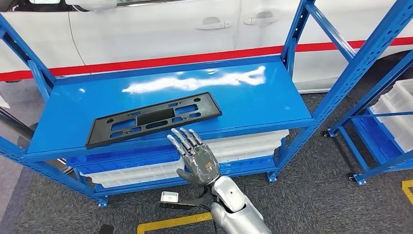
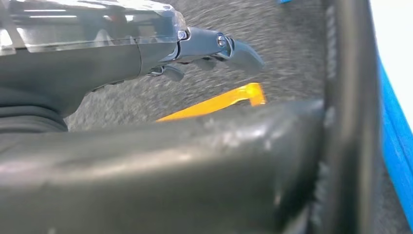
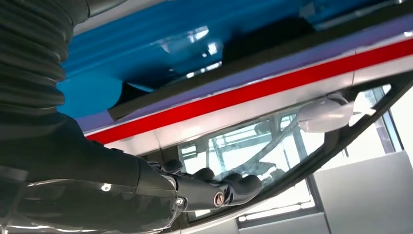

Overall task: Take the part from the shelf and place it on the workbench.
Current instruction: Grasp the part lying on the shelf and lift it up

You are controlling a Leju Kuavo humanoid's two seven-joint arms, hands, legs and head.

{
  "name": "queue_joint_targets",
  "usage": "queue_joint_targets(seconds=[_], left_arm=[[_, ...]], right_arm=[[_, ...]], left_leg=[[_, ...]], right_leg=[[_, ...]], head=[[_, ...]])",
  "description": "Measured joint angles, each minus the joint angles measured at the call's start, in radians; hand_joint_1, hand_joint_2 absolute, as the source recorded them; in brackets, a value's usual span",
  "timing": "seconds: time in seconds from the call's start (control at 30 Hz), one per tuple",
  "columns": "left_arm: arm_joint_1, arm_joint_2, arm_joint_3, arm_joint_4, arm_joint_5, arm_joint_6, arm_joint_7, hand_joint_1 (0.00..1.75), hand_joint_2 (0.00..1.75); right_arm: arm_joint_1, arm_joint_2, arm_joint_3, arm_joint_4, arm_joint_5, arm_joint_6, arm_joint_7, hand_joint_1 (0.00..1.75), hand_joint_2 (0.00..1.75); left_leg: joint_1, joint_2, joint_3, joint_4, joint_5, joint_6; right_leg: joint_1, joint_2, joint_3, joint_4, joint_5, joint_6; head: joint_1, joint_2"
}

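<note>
1. White car with a red stripe along its side, behind the rack; two door handles.
2. White bins stacked on the lowest tier.
3. Second blue rack to the right, holding white trays.
4. Grey carpet floor with yellow tape lines.
5. Small white box on the right arm.

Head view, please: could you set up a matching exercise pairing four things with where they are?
Things:
1. black part
2. right hand
3. white bins
4. white car

Places:
A. behind the shelf
B. flat on the blue shelf top
C. on the lower shelf level
D. raised in front of the shelf edge, holding nothing

Pairs: 1-B, 2-D, 3-C, 4-A
</note>
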Motion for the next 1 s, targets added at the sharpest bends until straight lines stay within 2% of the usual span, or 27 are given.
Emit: queue_joint_targets(seconds=[0.03,0.1,0.13,0.17,0.2,0.23,0.27,0.3,0.37,0.4,0.43,0.47,0.5,0.53,0.57,0.6,0.63,0.67,0.7,0.73,0.8,0.83,0.87,0.93,1.0], left_arm=[[0.001,-0.001,0.000,0.000,-0.001,0.000,0.000,0.00,0.00],[0.004,-0.001,0.000,0.000,-0.001,0.000,0.000,0.00,0.00],[0.006,-0.001,0.000,0.000,-0.001,0.000,0.001,0.00,0.00],[0.008,-0.001,0.000,0.000,-0.003,0.000,0.001,0.00,0.00],[0.010,-0.001,0.000,0.000,-0.006,0.000,0.001,0.00,0.00],[0.010,-0.001,0.000,0.000,-0.008,0.000,0.001,0.00,0.00],[0.010,-0.001,0.000,0.000,-0.012,0.000,0.001,0.00,0.00],[0.010,-0.002,0.000,0.000,-0.014,0.000,0.002,0.00,0.00],[0.009,-0.002,0.001,0.001,-0.019,0.000,0.005,0.00,0.00],[0.007,-0.002,0.001,0.000,-0.020,0.000,0.006,0.00,0.00],[0.006,-0.002,0.001,0.000,-0.021,0.000,0.006,0.00,0.00],[0.005,-0.002,0.001,0.000,-0.021,-0.001,0.006,0.00,0.00],[0.005,-0.002,0.002,0.000,-0.021,-0.001,0.007,0.00,0.00],[0.005,-0.002,0.003,0.000,-0.022,-0.001,0.007,0.00,0.00],[0.005,-0.002,0.004,0.000,-0.023,-0.002,0.007,0.00,0.00],[0.006,-0.002,0.005,0.000,-0.025,-0.002,0.006,0.00,0.00],[0.006,-0.002,0.007,0.000,-0.027,-0.002,0.004,0.00,0.00],[0.006,-0.002,0.008,0.000,-0.029,-0.003,0.001,0.00,0.00],[0.006,-0.002,0.008,0.000,-0.030,-0.004,-0.003,0.00,0.00],[0.006,-0.002,0.008,0.000,-0.033,-0.007,-0.010,0.00,0.00],[0.007,-0.005,0.009,0.000,-0.040,-0.011,-0.022,0.00,0.00],[0.006,-0.007,0.009,0.001,-0.046,-0.011,-0.027,0.00,0.00],[0.005,-0.009,0.009,0.001,-0.050,-0.008,-0.030,0.00,0.00],[0.002,-0.008,0.011,0.001,-0.057,-0.003,-0.030,0.00,0.00],[-0.004,-0.008,0.015,0.001,-0.065,-0.004,-0.028,0.00,0.00]], right_arm=[[0.001,0.002,0.000,0.001,-0.001,-0.001,0.000,0.00,1.75],[0.003,0.003,0.001,0.004,-0.002,-0.001,0.000,0.00,1.75],[0.004,0.003,0.001,0.007,-0.003,-0.001,0.000,0.00,1.75],[0.004,0.003,0.001,0.009,-0.005,-0.001,0.000,0.00,1.75],[0.004,0.003,0.001,0.011,-0.007,-0.001,0.000,0.00,1.75],[0.004,0.003,0.001,0.012,-0.009,-0.001,0.000,0.00,1.75],[0.004,0.002,0.001,0.014,-0.011,-0.001,0.000,0.00,1.75],[0.005,0.002,0.001,0.015,-0.014,-0.001,0.000,0.00,1.75],[0.006,0.001,0.001,0.016,-0.019,-0.003,0.001,0.00,1.75],[0.005,0.002,0.001,0.016,-0.021,-0.003,0.001,0.00,1.75],[0.005,0.003,0.001,0.016,-0.023,-0.003,0.001,0.00,1.75],[0.004,0.003,0.001,0.016,-0.026,-0.003,0.001,0.00,1.75],[0.004,0.002,0.001,0.016,-0.029,-0.003,0.001,0.00,1.75],[0.005,0.001,0.001,0.017,-0.032,-0.003,0.001,0.00,1.75],[0.005,0.000,0.001,0.018,-0.034,-0.003,0.000,0.00,1.75],[0.006,0.000,0.001,0.019,-0.036,-0.003,0.000,0.00,1.75],[0.006,0.000,0.001,0.021,-0.038,-0.003,0.000,0.00,1.75],[0.006,0.000,0.001,0.021,-0.039,-0.003,0.001,0.00,1.75],[0.006,-0.001,0.002,0.022,-0.040,-0.003,0.002,0.00,1.75],[0.006,-0.001,0.002,0.023,-0.040,-0.003,0.004,0.00,1.75],[0.006,-0.004,0.004,0.029,-0.039,-0.003,0.013,0.00,1.75],[0.006,-0.006,0.007,0.032,-0.038,-0.003,0.019,0.44,1.75],[0.005,-0.007,0.012,0.035,-0.035,-0.003,0.026,0.87,1.75],[-0.002,-0.007,0.029,0.041,-0.029,-0.001,0.047,1.75,1.75],[-0.022,-0.007,0.055,0.057,-0.026,0.011,0.071,1.75,1.75]], left_leg=[[0.002,0.000,-0.029,0.057,-0.018,-0.004],[0.005,0.000,-0.111,0.183,-0.051,-0.012],[0.007,0.000,-0.142,0.217,-0.044,-0.016],[0.009,0.000,-0.156,0.214,-0.018,-0.019],[0.011,0.000,-0.151,0.171,0.028,-0.020],[0.013,0.001,-0.134,0.105,0.077,-0.021],[0.012,0.002,-0.113,0.051,0.109,-0.021],[0.010,0.003,-0.091,0.003,0.120,-0.017],[0.003,0.003,-0.068,-0.024,0.094,0.001],[0.002,0.001,-0.058,-0.034,0.080,0.012],[0.003,0.000,-0.049,-0.036,0.072,0.022],[0.003,-0.001,-0.035,-0.043,0.063,0.031],[0.005,-0.002,-0.018,-0.050,0.055,0.037],[0.005,-0.002,-0.001,-0.056,0.046,0.042],[0.005,-0.002,0.016,-0.060,0.037,0.045],[0.004,-0.003,0.034,-0.064,0.027,0.046],[0.004,-0.005,0.052,-0.066,0.016,0.047],[0.003,-0.007,0.071,-0.067,0.004,0.046],[0.002,-0.010,0.090,-0.068,-0.010,0.045],[0.000,-0.013,0.108,-0.068,-0.023,0.044],[-0.003,-0.017,0.135,-0.066,-0.049,0.038],[-0.005,-0.019,0.142,-0.065,-0.062,0.033],[-0.006,-0.020,0.147,-0.063,-0.069,0.028],[-0.008,-0.019,0.152,-0.055,-0.072,0.018],[-0.007,-0.015,0.139,-0.011,-0.076,0.008]], right_leg=[[-0.001,-0.001,0.011,-0.004,-0.005,-0.004],[-0.001,-0.001,0.030,-0.005,-0.020,-0.006],[-0.002,0.000,0.040,-0.005,-0.030,-0.005],[-0.002,0.001,0.053,-0.005,-0.041,-0.003],[-0.003,0.003,0.068,-0.005,-0.053,0.000],[-0.004,0.004,0.085,-0.005,-0.067,0.004],[-0.003,0.005,0.098,-0.005,-0.081,0.010],[-0.003,0.005,0.108,-0.006,-0.093,0.017],[-0.001,0.006,0.119,-0.009,-0.105,0.030],[-0.002,0.006,0.119,0.002,-0.101,0.037],[-0.002,0.005,0.108,0.031,-0.087,0.042],[-0.004,0.005,0.081,0.081,-0.067,0.047],[-0.004,0.005,0.039,0.146,-0.052,0.051],[-0.005,0.005,-0.013,0.211,-0.050,0.053],[-0.005,0.004,-0.065,0.265,-0.069,0.055],[-0.005,0.004,-0.111,0.298,-0.103,0.055],[-0.004,0.004,-0.148,0.310,-0.138,0.055],[-0.003,0.004,-0.171,0.298,-0.161,0.053],[0.000,0.005,-0.182,0.266,-0.158,0.048],[0.004,0.005,-0.184,0.214,-0.118,0.039],[0.019,0.010,-0.178,0.095,0.036,0.013],[0.025,0.013,-0.176,0.056,0.100,0.002],[0.029,0.016,-0.175,0.037,0.136,-0.007],[0.027,0.018,-0.164,0.028,0.135,-0.015],[0.021,0.017,-0.145,0.014,0.128,-0.024]], head=[[0.000,0.000],[0.000,0.000],[0.000,0.000],[0.000,0.000],[0.000,0.000],[0.000,0.000],[0.000,0.000],[0.000,0.000],[0.000,0.000],[0.000,0.000],[0.000,0.000],[0.000,0.000],[0.000,0.000],[0.000,0.000],[0.000,0.000],[0.000,0.000],[0.000,0.000],[0.000,0.000],[0.000,0.000],[0.000,0.000],[0.000,0.000],[0.000,0.000],[0.000,0.000],[0.000,0.000],[0.000,0.000]])
